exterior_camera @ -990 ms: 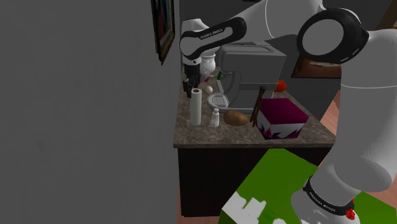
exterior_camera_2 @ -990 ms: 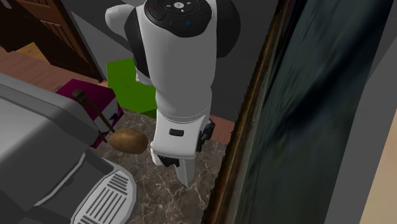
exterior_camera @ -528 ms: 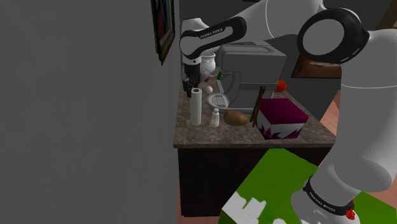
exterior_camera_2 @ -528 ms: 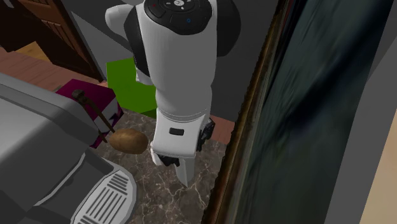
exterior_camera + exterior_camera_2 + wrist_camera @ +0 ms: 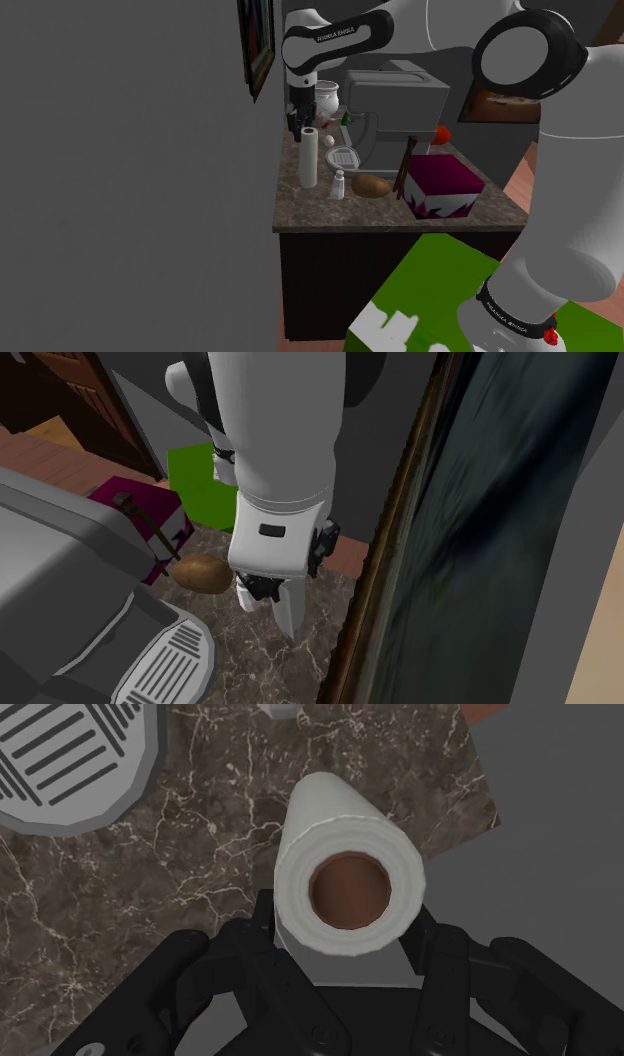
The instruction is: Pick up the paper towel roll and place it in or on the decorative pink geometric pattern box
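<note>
One green stand (image 5: 430, 285) sits nearest you in the shoulder view, with the white arm (image 5: 570, 200) rising off it. Past it is the brown marbled counter (image 5: 300, 212). On its near part, toward that view's right, is the box (image 5: 445, 178), which has a magenta top and white sides with magenta shards. Just left of the box is a brown potato (image 5: 371, 185), with a small white shaker (image 5: 339, 184) beside it.

Next is the paper towel roll (image 5: 308, 160). It is white and upright, at the counter's left edge close to the grey wall (image 5: 120, 180). It is well apart from the box, with the potato and shaker between them. Your gripper (image 5: 345, 919) sits at the roll's top end. In the wrist view the black fingers (image 5: 262, 919) press against either side of the roll, with its brown core showing between them, so the gripper is pinching the roll. You can't tell whether the roll's foot touches the counter.

Just right of the roll is a round grey slotted disc (image 5: 343, 157). Behind the disc is a big grey appliance (image 5: 395, 100), with a small red thing (image 5: 442, 133) at its right. A white jug (image 5: 327, 100) stands at the far end. A framed picture (image 5: 256, 40) hangs on the wall above.
</note>
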Robot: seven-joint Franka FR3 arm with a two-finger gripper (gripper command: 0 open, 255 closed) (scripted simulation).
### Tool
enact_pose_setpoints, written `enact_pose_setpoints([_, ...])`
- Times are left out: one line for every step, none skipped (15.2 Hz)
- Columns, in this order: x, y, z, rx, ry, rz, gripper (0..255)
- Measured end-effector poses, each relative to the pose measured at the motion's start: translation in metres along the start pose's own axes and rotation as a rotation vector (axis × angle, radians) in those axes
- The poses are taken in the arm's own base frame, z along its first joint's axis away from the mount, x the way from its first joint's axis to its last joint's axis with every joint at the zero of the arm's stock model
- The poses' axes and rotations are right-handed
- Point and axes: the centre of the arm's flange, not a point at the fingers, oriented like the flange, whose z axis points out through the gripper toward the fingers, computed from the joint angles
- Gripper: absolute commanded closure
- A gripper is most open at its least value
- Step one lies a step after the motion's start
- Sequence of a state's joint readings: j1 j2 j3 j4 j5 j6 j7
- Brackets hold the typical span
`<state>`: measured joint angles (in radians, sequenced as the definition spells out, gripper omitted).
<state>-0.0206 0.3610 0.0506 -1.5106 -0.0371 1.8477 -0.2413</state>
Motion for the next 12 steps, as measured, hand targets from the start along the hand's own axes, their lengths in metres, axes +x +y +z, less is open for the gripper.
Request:
enact_pose_setpoints([0.001,-0.001,-0.004,0.0,0.0,0.0,255])
enact_pose_setpoints([0.0,0.0,-0.009,0.0,0.0,0.0,255])
enact_pose_setpoints([0.0,0.002,-0.015,0.0,0.0,0.0,255])
enact_pose_setpoints([0.0,0.001,-0.02,0.0,0.0,0.0,255])
enact_pose_setpoints([-0.001,0.0,-0.026,0.0,0.0,0.0,255])
enact_pose_setpoints([0.0,0.001,-0.031,0.0,0.0,0.0,255])
enact_pose_setpoints([-0.001,0.002,-0.036,0.0,0.0,0.0,255])
enact_pose_setpoints([-0.001,0.001,-0.041,0.0,0.0,0.0,255])
enact_pose_setpoints([-0.001,0.001,-0.047,0.0,0.0,0.0,255])
enact_pose_setpoints([-0.002,0.001,-0.052,0.0,0.0,0.0,255])
enact_pose_setpoints([-0.002,0.001,-0.057,0.0,0.0,0.0,255])
enact_pose_setpoints([-0.001,0.001,-0.061,0.0,0.0,0.0,255])
